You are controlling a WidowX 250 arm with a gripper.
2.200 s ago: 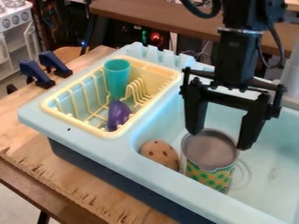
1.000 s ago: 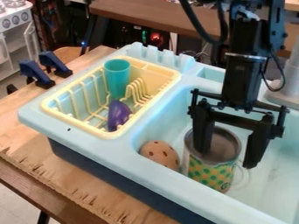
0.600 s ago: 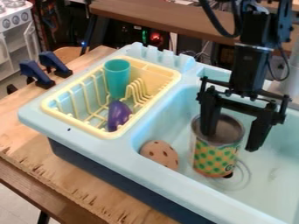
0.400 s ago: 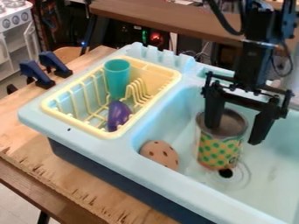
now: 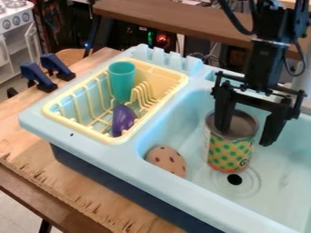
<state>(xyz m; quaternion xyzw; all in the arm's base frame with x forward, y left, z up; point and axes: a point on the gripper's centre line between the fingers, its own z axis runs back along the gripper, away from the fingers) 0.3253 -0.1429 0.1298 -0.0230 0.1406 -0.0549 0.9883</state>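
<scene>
Tin can (image 5: 229,150) has shifted back in the sink (image 5: 282,186), one finger of the spread end effector (image 5: 244,138) inside it.

from where i stand, the one camera sits above the near side of the bench (image 5: 76,184), looking down at a slant across the toy sink (image 5: 164,182) toward the brown table (image 5: 164,18) behind, close enough that the sink's right end runs out of view.

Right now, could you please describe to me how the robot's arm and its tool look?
The arm is black, with a thin paler band around it and dark cables looping alongside. The tool is also black, with two long, tapering fingers.
</scene>
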